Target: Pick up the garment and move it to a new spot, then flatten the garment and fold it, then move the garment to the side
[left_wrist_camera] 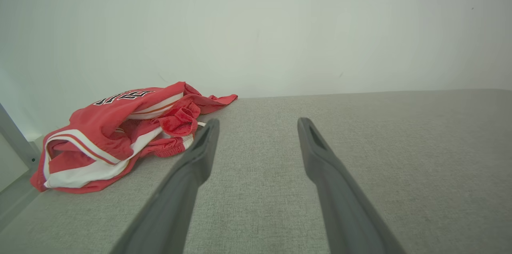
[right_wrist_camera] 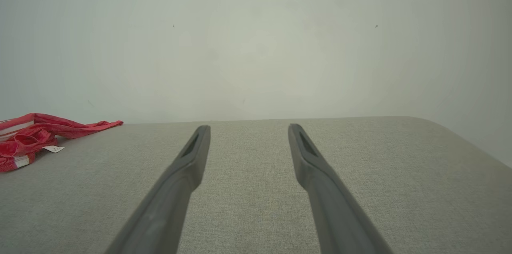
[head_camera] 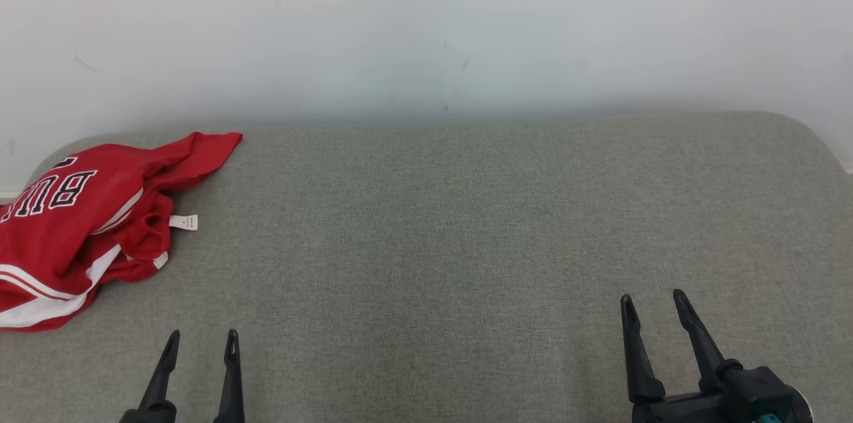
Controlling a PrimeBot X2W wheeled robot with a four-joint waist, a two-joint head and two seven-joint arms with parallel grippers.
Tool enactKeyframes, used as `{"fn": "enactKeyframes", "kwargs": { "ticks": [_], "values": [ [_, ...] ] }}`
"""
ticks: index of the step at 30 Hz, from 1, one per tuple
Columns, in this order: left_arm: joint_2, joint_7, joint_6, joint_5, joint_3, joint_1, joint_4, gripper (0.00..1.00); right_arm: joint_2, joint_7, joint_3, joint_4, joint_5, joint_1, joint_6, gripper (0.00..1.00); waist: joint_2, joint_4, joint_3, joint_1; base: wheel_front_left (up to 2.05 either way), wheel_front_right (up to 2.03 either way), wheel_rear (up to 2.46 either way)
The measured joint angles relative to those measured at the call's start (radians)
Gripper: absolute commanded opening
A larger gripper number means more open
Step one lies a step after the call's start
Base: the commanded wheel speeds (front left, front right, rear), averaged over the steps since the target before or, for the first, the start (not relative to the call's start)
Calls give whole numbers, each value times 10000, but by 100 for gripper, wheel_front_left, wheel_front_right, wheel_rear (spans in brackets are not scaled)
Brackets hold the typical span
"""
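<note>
You have the crumpled red mesh basketball jersey with white trim and black-and-white lettering (head_camera: 80, 223) lying in a heap at the far left end of the grey woven-fabric surface with rounded corners (head_camera: 433, 223), close to the plain white wall (head_camera: 426, 23) behind it. Part of the jersey runs past the left edge of your head view. A small white label (head_camera: 183, 222) sticks out of the heap on its right side and lies flat on the fabric, and one red strap or corner trails away toward the wall. Your left gripper (head_camera: 203, 333) hangs low over the surface at the lower left, its two long dark fingers spread apart with nothing between them; it sits near the jersey's near edge, a little to its right, and apart from it. Your right gripper (head_camera: 652, 295) is at the lower right, well apart from the jersey, its fingers likewise spread wide and holding nothing. Both point toward the wall. In your right wrist view the jersey shows at the left edge.
</note>
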Motion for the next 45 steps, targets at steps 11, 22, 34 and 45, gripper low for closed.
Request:
{"fn": "enactKeyframes", "kwargs": {
  "ticks": [11,22,34,45],
  "values": [
    [155,98,-25,-339,148,0,234,100,-2,-2,-58,368,-17,-15,0,100,0,8,-100,1,0,0,0],
    [161,359,284,-470,234,33,6,100,-2,-2,-48,765,40,-108,0,100,1,-24,-72,1,0,0,0],
    [207,1034,489,-591,190,78,-393,100,-2,92,-73,865,100,-198,0,100,0,-12,-60,1,0,0,0],
    [232,1214,623,-715,117,156,-694,100,-2,276,-67,731,130,-196,0,100,0,-8,-71,1,0,0,0]
  ]
}}
